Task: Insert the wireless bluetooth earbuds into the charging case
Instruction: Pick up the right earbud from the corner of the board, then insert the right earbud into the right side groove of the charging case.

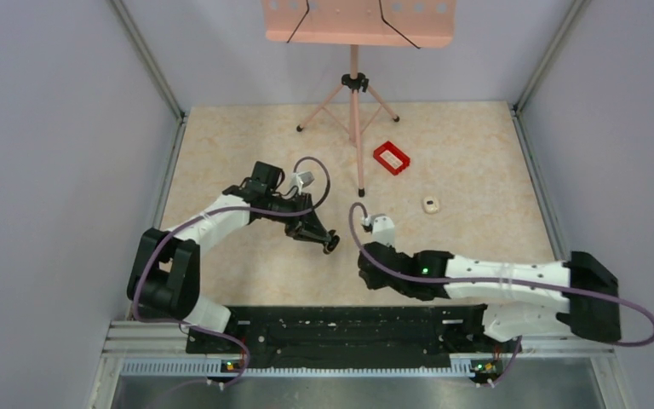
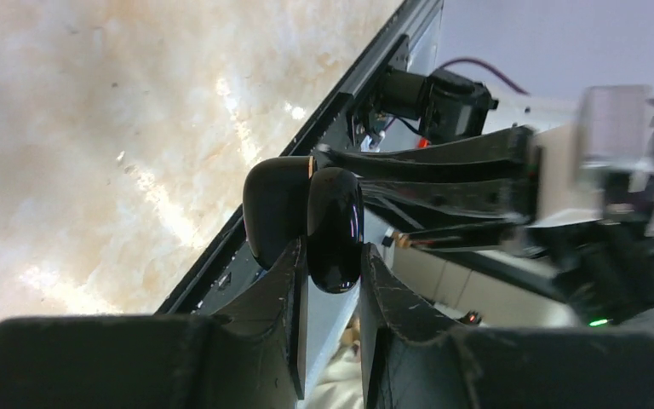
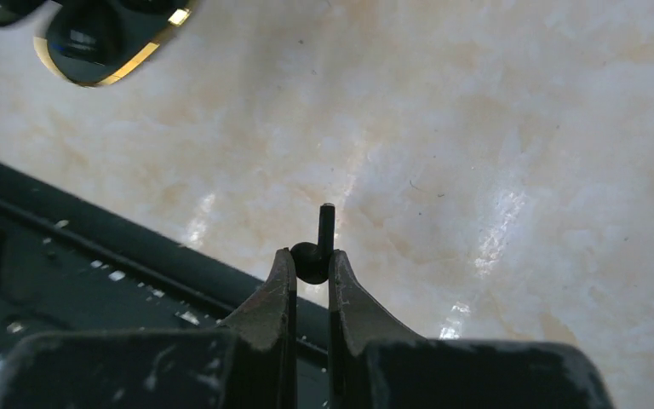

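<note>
**Item 1: charging case** (image 2: 334,223). Glossy black, rounded. It was held clear of the desk (image 1: 477,170) in the left tool (image 2: 332,254), whose two fingers were closed against its sides. Two rounded black halves showed side by side with a thin gold edge between them. In the top view it sat near the middle of the desk, toward the near edge.

**Item 2: earbud** (image 3: 315,251). Small and black. Its round body was pinched between the fingertips of the right tool (image 3: 312,257), which was closed almost fully on it. The short stem stood straight out past the fingertips. It was held above the desk, close to the black rail (image 3: 68,256) at the near edge. The case showed in the upper left corner of the right wrist view, apart from the earbud and not touching it.

**Item 3: red tray** (image 1: 392,158). It lay on the desk toward the far side, beside a leg of the pink stand (image 1: 355,85).

**Item 4: small pale item** (image 1: 430,204). It lay on the desk between the tray and the right arm. It was too small to identify.
</note>
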